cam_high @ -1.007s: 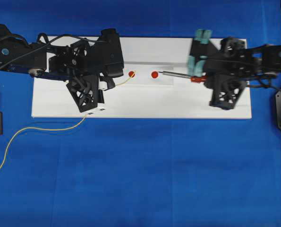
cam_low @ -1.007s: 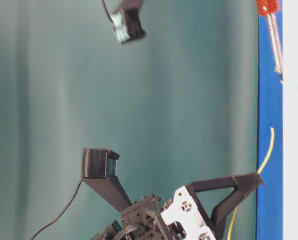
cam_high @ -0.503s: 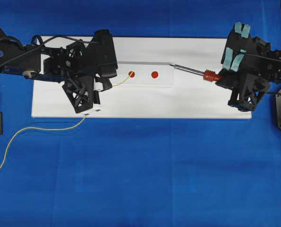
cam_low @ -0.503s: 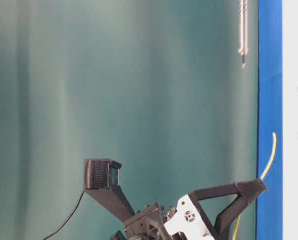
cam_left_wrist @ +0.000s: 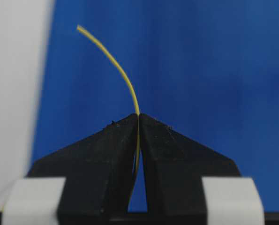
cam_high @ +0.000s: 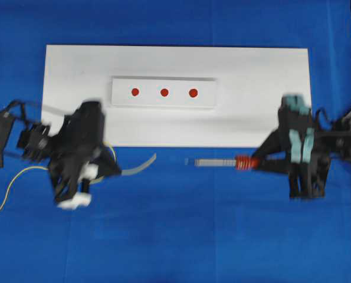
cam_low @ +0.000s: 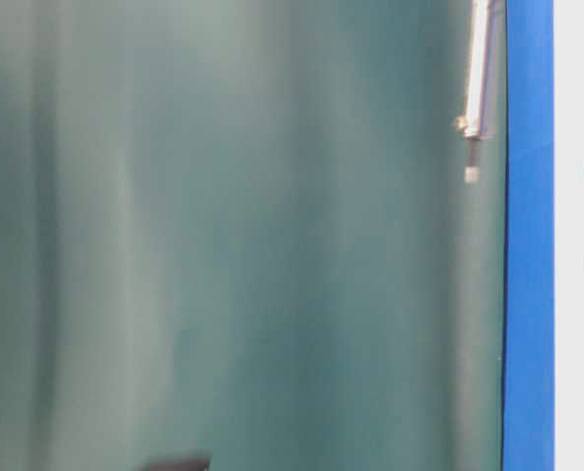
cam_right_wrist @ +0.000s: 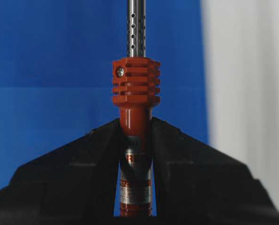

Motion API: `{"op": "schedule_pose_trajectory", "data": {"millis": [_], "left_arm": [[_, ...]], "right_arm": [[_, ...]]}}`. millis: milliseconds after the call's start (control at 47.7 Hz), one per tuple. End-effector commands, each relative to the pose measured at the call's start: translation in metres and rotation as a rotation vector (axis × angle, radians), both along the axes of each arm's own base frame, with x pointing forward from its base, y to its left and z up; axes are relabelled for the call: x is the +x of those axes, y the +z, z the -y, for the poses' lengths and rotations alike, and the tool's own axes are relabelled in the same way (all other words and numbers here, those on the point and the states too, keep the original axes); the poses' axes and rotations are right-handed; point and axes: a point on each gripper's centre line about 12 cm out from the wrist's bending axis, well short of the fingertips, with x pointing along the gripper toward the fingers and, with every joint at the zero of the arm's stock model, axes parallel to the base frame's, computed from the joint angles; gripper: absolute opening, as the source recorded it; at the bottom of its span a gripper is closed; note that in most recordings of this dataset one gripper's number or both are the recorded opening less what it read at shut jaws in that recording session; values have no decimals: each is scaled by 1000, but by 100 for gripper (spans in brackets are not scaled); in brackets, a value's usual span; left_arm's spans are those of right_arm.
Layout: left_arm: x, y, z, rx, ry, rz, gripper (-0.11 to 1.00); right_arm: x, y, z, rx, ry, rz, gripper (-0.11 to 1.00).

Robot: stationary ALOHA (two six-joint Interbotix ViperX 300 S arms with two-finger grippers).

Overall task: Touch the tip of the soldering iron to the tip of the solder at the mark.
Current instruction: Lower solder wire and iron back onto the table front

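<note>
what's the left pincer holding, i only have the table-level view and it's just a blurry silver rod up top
Observer: The left pincer is shut on the solder, a thin yellow wire curving out past its fingertips.
Operator: and that rod, is it the iron
Observer: Yes, it's the soldering iron. The right pincer is clamped on its red handle just below the ribbed collar.
Operator: are the tips anywhere near the red marks
Observer: No. In the overhead view both tools sit over the blue cloth, below the white board, and their tips are apart.
</note>
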Motion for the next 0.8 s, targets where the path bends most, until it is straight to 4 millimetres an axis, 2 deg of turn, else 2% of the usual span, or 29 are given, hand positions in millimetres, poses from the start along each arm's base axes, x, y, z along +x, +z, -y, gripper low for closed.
{"op": "schedule_pose_trajectory", "data": {"millis": [0,189,419,566,776], "left_arm": [[-8,6,26,-27,-82,85,2],[-21,-21,59,-35,-192,100,2],[-15,-64,74,32,-245,4,2],[-12,-74,75,73,-270,-12,2],[-13,-77,74,83,-270,-36,2]], "right_arm": [[7,-4,-15,14,40,14,6],[16,-40,-32,11,66,-71,6],[27,-76,-48,-3,102,-119,6],[29,-93,-51,-6,104,-140,6],[31,-101,-53,6,88,-159,6]]}}
